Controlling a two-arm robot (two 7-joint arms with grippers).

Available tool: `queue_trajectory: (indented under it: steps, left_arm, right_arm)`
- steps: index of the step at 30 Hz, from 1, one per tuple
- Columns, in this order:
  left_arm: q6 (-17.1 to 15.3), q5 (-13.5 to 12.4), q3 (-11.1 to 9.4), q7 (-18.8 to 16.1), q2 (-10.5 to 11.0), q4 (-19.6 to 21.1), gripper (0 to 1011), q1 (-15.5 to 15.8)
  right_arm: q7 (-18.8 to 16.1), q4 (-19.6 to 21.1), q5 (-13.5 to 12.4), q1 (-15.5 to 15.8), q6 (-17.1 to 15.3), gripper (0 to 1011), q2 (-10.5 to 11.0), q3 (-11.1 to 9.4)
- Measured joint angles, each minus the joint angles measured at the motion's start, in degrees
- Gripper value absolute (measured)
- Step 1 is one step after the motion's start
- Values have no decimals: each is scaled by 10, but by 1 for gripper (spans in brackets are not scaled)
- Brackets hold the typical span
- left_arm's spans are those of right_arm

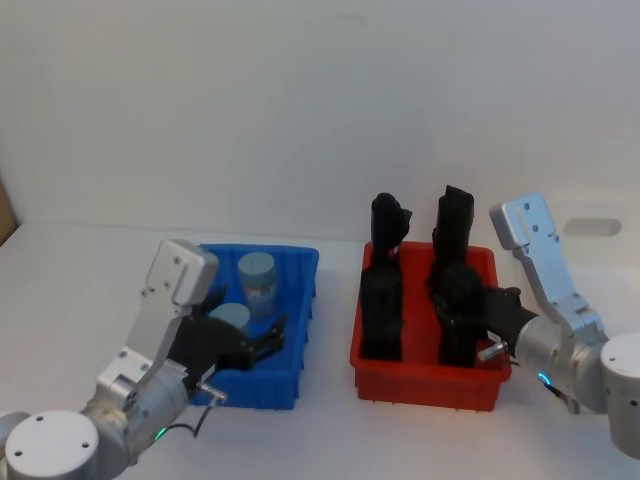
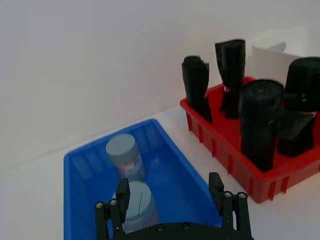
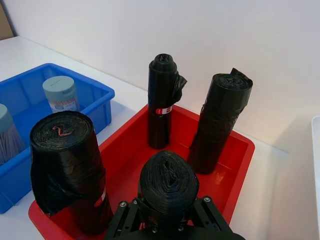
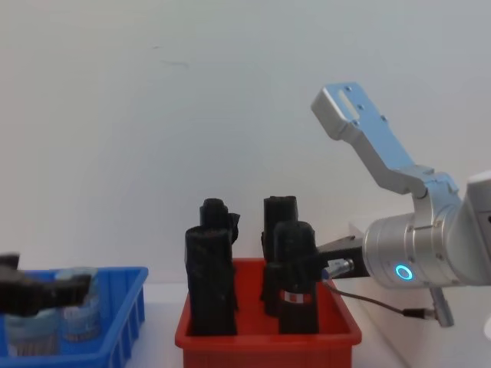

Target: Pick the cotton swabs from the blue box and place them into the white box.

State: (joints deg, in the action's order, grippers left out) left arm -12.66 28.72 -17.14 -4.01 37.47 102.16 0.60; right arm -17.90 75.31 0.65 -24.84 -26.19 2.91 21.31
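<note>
— Which tub first?
— The nearer cotton swabs [image 2: 137,202], upright in the blue box [image 1: 290,251]. My left hand [image 2: 169,186] hangs open over it, the tub close against one finger.
— And the other arm?
— My right hand [image 1: 487,322] is at the red bin [image 1: 420,388]. The white box [image 2: 270,62] lies beyond it.

blue box [image 2: 175,165]: glossy plastic
red bin [image 1: 430,382]: glossy plastic
black rolls [image 3: 220,120]: crinkled plastic film
cotton swabs [image 2: 131,167]: clear plastic, matt lids [image 2: 120,145]

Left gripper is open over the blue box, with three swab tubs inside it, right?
No: the blue box holds two cotton swab tubs, not three, as the left wrist view shows. The left gripper is open over it.
</note>
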Motion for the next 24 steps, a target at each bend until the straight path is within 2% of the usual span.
queue_trajectory:
  steps: [7, 12, 17, 24]
  left_arm:
    - [9, 22, 4, 6, -1, -28, 1003, -4]
    - [24, 22, 5, 7, -7, -44, 1003, -4]
    - [43, 5, 4, 7, -18, -62, 1003, 5]
    - [51, -22, -1, 17, -36, -84, 1003, 23]
  right_arm:
    - [0, 0, 0, 0, 0, 358, 0, 0]
    - [0, 0, 0, 0, 0, 358, 0, 0]
    - [0, 0, 0, 0, 0, 358, 0, 0]
    - [0, 0, 0, 0, 0, 358, 0, 0]
